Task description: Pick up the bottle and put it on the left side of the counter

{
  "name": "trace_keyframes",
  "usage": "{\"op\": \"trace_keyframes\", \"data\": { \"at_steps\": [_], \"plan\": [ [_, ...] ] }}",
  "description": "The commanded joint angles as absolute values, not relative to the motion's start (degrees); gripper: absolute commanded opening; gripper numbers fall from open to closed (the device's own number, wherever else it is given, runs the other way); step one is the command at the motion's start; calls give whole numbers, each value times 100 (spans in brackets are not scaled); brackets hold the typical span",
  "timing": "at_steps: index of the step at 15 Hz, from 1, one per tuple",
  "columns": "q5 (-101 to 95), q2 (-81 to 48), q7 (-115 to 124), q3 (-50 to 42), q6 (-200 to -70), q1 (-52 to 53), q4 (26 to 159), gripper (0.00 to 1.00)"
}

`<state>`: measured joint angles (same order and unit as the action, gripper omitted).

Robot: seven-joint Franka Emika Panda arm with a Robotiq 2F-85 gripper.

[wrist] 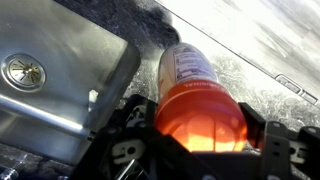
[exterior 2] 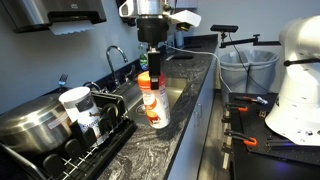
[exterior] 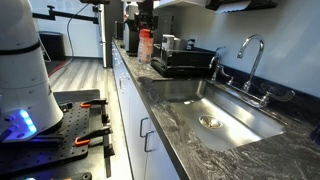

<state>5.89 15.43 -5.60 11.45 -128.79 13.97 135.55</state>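
The bottle (exterior 2: 154,102), white with a red cap and a red-and-white label, is held up in my gripper above the dark speckled counter (exterior 2: 172,145) beside the sink. It also shows far back in an exterior view (exterior: 146,45). My gripper (exterior 2: 152,62) hangs straight above it, with a finger on each side of the red cap. In the wrist view the cap fills the gap between the fingers (wrist: 198,132), and both pads seem to touch it. The bottle's label (wrist: 186,66) shows beyond the cap.
The steel sink (exterior: 215,115) with its faucet (exterior: 250,50) is set into the counter. It also shows in the wrist view (wrist: 45,85). A dish rack (exterior 2: 85,145) holds a pot (exterior 2: 30,125) and a canister (exterior 2: 75,100). White cabinets (exterior: 135,130) run below.
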Motion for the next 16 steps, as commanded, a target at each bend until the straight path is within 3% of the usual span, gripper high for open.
{"op": "trace_keyframes", "data": {
  "at_steps": [1,16],
  "plan": [
    [284,1195,-691,1279,-12964,1451,13356,56],
    [632,204,-636,1371,-13785,1474,13066,56]
  ]
}}
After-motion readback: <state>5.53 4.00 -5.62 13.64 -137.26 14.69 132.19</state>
